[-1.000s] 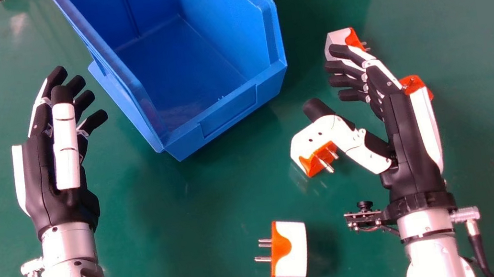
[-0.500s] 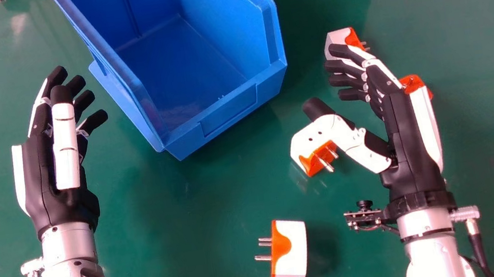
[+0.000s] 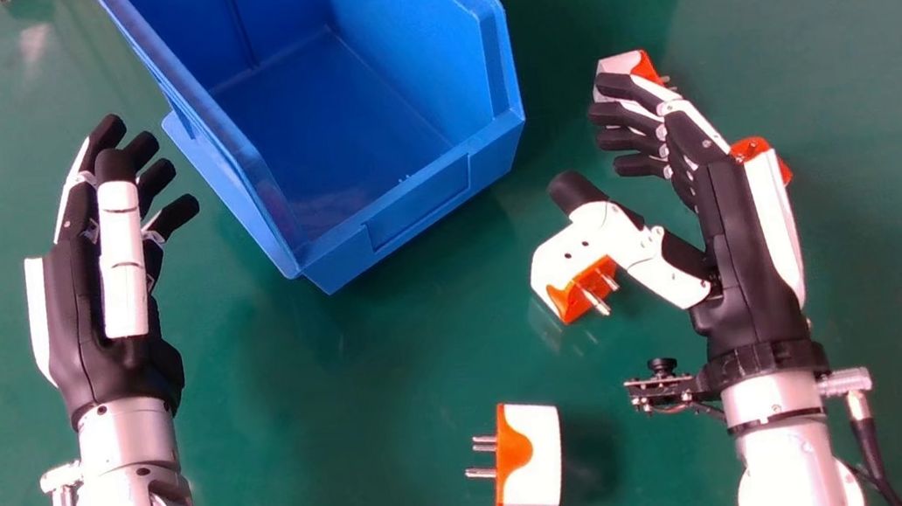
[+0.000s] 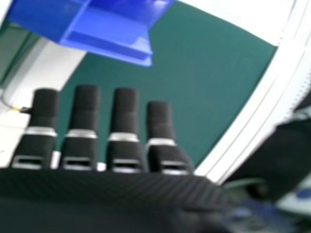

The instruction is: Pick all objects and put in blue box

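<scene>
White-orange plug (image 3: 556,263) partly behind the thumb of the open, empty right hand (image 3: 737,266)

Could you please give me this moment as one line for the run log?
blue box: no plugs inside | white-and-orange plugs: on table | left hand: open, empty | right hand: open, above plugs
</scene>
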Tool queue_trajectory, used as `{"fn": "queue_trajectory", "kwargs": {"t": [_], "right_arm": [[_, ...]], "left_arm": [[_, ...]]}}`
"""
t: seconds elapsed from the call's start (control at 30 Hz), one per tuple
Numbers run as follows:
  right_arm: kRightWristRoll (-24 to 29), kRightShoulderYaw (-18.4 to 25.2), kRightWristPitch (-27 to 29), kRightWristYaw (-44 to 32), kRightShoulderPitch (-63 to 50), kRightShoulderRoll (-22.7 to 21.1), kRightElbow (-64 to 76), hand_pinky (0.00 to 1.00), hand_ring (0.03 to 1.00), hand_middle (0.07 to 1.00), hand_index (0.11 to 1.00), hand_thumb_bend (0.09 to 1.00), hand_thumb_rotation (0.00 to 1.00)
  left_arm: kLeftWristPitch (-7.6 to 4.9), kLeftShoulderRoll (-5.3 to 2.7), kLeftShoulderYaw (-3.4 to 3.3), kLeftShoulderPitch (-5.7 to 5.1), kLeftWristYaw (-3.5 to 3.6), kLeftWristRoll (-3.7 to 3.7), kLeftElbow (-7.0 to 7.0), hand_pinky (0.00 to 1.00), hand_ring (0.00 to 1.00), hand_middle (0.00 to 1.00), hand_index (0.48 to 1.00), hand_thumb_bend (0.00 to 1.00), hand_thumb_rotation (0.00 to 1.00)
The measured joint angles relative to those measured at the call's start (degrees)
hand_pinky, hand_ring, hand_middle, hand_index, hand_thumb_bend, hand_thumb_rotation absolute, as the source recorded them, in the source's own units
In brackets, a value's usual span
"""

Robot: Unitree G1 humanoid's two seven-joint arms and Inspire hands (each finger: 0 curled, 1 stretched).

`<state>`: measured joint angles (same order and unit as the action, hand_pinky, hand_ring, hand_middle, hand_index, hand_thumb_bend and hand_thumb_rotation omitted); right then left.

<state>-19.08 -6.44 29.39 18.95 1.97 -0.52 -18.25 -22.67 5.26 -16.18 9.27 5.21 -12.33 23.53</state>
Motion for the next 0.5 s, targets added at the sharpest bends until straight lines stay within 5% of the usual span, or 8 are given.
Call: {"fn": "queue_trajectory", "kwargs": {"t": [0.5], "right_arm": [[-1.62,0.23,0.16,2.69,0.01,-0.33,-0.04,0.69,0.726,0.748,0.778,0.565,0.65]], "left_arm": [[-0.59,-0.05,0.00,-0.02,0.00,-0.05,0.26,0.75,0.83,0.85,0.854,0.65,0.79]]}}
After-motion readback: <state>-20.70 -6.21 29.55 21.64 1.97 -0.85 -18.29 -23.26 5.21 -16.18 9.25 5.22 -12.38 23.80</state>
